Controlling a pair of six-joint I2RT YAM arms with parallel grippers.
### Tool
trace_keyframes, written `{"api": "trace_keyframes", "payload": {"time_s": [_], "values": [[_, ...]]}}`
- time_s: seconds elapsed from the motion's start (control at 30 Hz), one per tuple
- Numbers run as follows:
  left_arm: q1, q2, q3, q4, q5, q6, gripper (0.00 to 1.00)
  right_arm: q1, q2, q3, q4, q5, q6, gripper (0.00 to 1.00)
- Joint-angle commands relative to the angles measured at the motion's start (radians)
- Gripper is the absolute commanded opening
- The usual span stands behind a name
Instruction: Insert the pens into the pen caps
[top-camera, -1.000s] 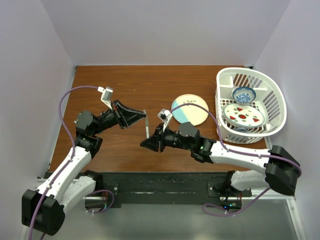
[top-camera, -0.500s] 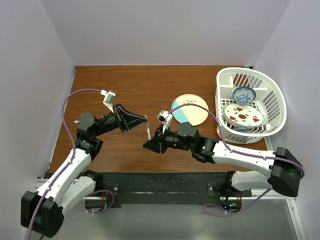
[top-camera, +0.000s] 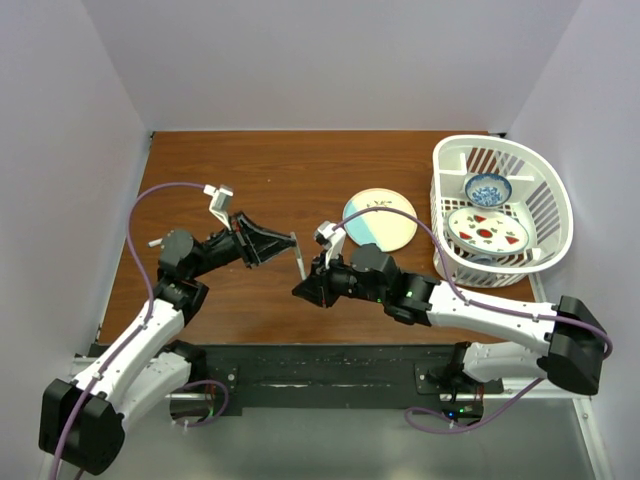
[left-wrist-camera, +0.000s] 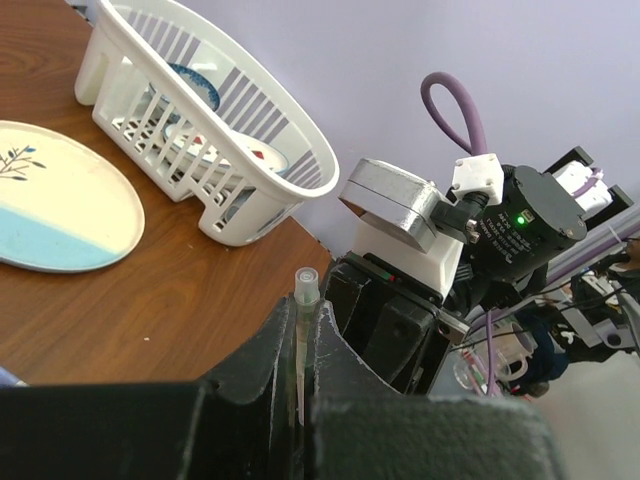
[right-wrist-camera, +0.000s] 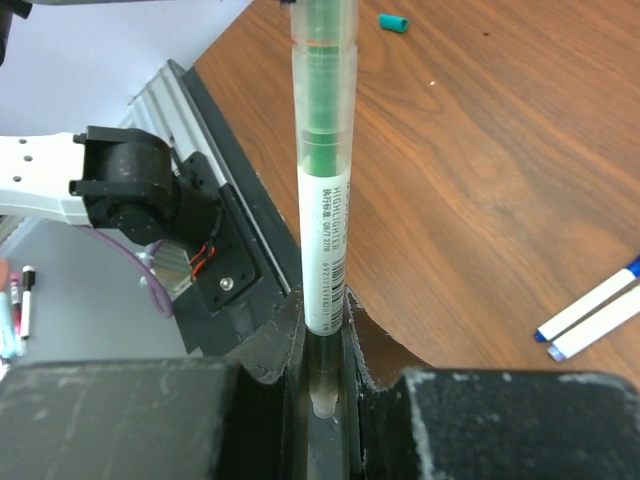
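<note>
The slim translucent stick pen with a green core (right-wrist-camera: 322, 200) is held off the brown wooden table (right-wrist-camera: 480, 180). The right gripper (right-wrist-camera: 322, 312) is clamped tight on its barrel, and the left gripper (left-wrist-camera: 302, 322), fully closed, pinches what looks like its other end. This two-handed hold reads as a re-grip, freeing one end for the small green plastic cap (right-wrist-camera: 393, 22), which lies loose at 1 o'clock. Two white blue-capped pens (right-wrist-camera: 588, 318) lie at 4 o'clock.

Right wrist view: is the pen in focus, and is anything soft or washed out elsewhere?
Right wrist: the pen is sharp, its label print readable; the dark fingers below are soft. Left wrist: the pen's end is slightly soft, the fingers near-black, detail lost. Top external: evenly lit, no glare.
</note>
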Motion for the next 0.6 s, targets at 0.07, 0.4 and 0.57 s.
{"api": "trace_keyframes", "payload": {"time_s": [0.07,0.4,0.57], "values": [[-0.055,0.011,-0.062,-0.055,0.105,0.008,0.00,-0.021,-0.074,0.157,0.150,0.184,-0.070,0.00],[-0.173,0.051,-0.079,-0.028,0.088,0.031,0.00,-0.030,-0.038,0.265,0.088,0.227,-0.154,0.00],[-0.203,0.078,-0.111,-0.031,0.091,0.046,0.00,-0.041,-0.011,0.344,0.056,0.236,-0.191,0.00]]}}
